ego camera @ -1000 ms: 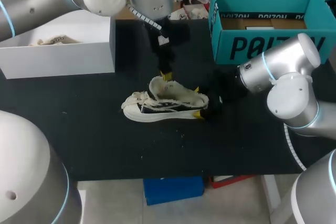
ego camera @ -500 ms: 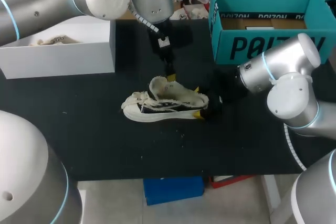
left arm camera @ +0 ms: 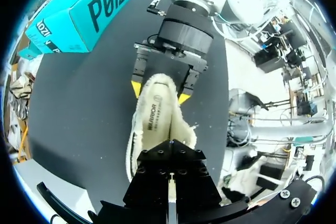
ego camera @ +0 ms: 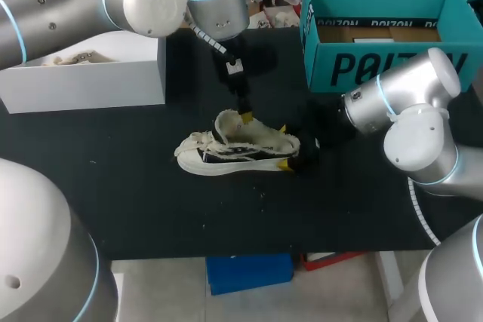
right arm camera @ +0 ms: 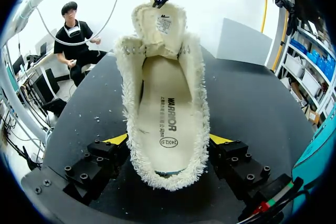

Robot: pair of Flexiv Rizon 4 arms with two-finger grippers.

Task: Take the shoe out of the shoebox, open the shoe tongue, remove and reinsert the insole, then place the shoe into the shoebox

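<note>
The cream low-top shoe (ego camera: pixel 234 152) with a dark side panel and a fleecy lining lies on its sole in the middle of the black table (ego camera: pixel 151 209), out of its box, toe towards the robot's left. Its pale printed insole (right arm camera: pixel 165 124) sits flat inside, so by my reckoning the tongue-opening step is in hand and the insole has yet to come out. The right gripper (ego camera: pixel 284 146) is clamped on the heel, one yellow tip against each side of it, which looks meant to pin the shoe so it cannot slide or tip while the other arm works. The left gripper (ego camera: pixel 245 116) comes down from above the shoe, its fingers drawn together on the top edge of the fleece-backed tongue (right arm camera: pixel 160 24), apparently pinching it. The tongue stands upright and away from the opening, which leaves the inside clear for reaching the insole. Beyond the shoe's heel end, towards the far edge of the table, stands the open teal cardboard shoebox (ego camera: pixel 377 65), close enough for the shoe's return. Beyond the toe end, also at the far edge, is a white box (ego camera: pixel 83 84) holding something pale that I cannot make out. The tabletop is matt and dark, with a few pale specks just in front of the shoe.
</note>
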